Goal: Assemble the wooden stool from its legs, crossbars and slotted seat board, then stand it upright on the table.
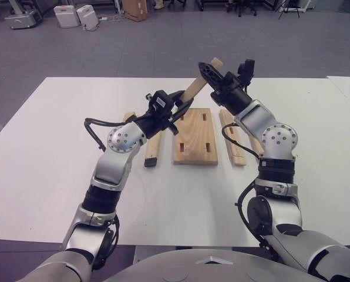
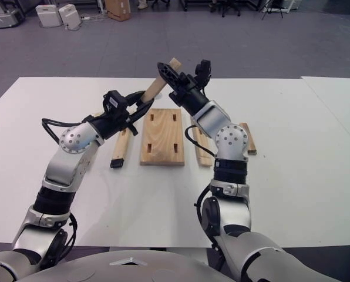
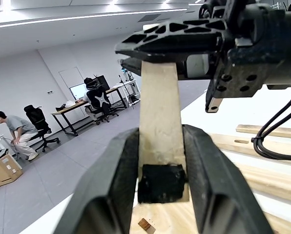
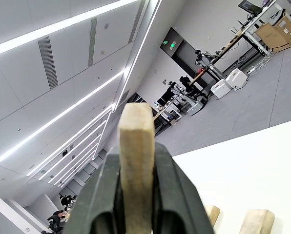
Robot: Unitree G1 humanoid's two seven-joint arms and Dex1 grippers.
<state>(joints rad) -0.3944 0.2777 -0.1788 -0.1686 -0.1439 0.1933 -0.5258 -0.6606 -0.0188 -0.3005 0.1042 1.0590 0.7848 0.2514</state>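
**Left claw (image 1: 181,101) and right claw (image 1: 208,73) clamped one wooden leg (image 1: 194,89) in mid-air**

Both claws were closed on the same leg, which sat in the upper middle of the head views, clear of the table (image 1: 46,147). The left arm rose from the lower left, bent at the elbow, its forearm angling up toward the centre. Its fingers (image 3: 111,185) pinched the leg's lower end from both sides. The right arm came up from the lower right, its forearm slanting up and leftward, and its claw held the leg near the upper end. In the right wrist view the fingers (image 4: 177,190) pressed against both faces of the bar.

The leg was pale, square-edged wood, tilted so its top leaned toward the upper right of the frame. A dark block showed at its lower end, between the left fingers.

Below it, in the frame's centre, the seat board (image 1: 195,136) lay flat on the table with four small slots showing. Two wooden bars (image 1: 153,147) lay just left of the board, one with a dark tip. Two more bars (image 2: 201,147) lay just right of it, partly behind the right arm.
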